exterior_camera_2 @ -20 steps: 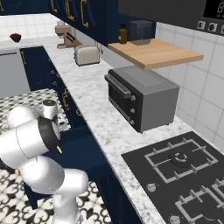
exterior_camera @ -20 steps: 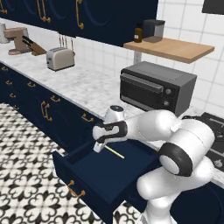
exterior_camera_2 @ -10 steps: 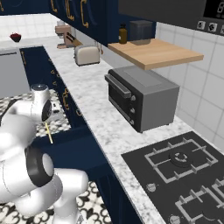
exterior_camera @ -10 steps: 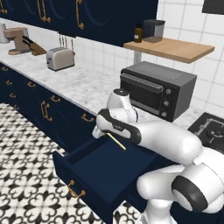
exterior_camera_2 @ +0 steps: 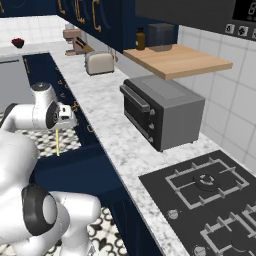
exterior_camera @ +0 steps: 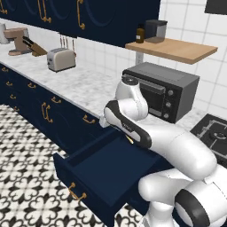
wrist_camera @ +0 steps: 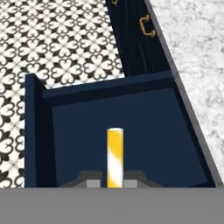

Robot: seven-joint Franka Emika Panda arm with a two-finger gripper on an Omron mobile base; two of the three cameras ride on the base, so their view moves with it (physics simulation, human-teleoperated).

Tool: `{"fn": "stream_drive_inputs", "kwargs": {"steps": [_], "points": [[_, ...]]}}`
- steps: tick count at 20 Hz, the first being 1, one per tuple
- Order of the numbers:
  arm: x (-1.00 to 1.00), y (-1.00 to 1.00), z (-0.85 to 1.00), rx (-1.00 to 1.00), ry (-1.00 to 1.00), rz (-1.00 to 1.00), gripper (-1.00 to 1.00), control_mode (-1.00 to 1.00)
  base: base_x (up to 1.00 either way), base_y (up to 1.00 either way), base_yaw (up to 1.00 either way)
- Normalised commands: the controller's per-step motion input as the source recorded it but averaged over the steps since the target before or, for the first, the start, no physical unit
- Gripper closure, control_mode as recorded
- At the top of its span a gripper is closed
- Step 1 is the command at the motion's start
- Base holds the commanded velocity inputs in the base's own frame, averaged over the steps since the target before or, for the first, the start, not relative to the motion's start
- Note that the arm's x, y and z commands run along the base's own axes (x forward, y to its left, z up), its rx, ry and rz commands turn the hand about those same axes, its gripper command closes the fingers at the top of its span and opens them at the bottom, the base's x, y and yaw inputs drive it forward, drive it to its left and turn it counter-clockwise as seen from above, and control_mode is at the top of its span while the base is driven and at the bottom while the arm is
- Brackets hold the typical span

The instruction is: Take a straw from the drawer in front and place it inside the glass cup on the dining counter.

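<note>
Since half a second ago the arm has swung and lifted, carrying the straw [wrist_camera: 114,157] up above the open drawer [wrist_camera: 131,131]. Its fingers [wrist_camera: 92,179] are clamped on the straw, which hangs roughly upright, as far as the right base view [exterior_camera_2: 57,141] shows.

I find no legible text, label, brand or number anywhere. The panel [exterior_camera_2: 244,12] at the top right of the right base view carries faint pale marks and round buttons, but I cannot read them at this resolution.
</note>
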Motion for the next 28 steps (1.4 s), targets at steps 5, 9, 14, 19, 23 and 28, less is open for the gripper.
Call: {"fn": "stream_drive_inputs", "kwargs": {"steps": [5,9,14,19,23,28], "points": [[-0.01,-0.32,0.0,0.0,0.0,-0.09,1.0,1.0,-0.13,-0.01,-0.02],[0.0,0.0,0.0,0.0,0.0,0.0,1.0,1.0,-1.0,0.0,-0.13],[0.0,0.0,0.0,0.0,0.0,0.0,1.0,1.0,-1.0,0.32,0.01],[0.0,0.0,0.0,0.0,0.0,0.0,1.0,1.0,-0.8,0.8,0.46],[0.0,0.0,0.0,0.0,0.0,0.0,1.0,1.0,-0.25,0.83,0.6],[0.0,0.0,0.0,0.0,0.0,0.0,1.0,1.0,-0.04,0.8,0.62]]}}
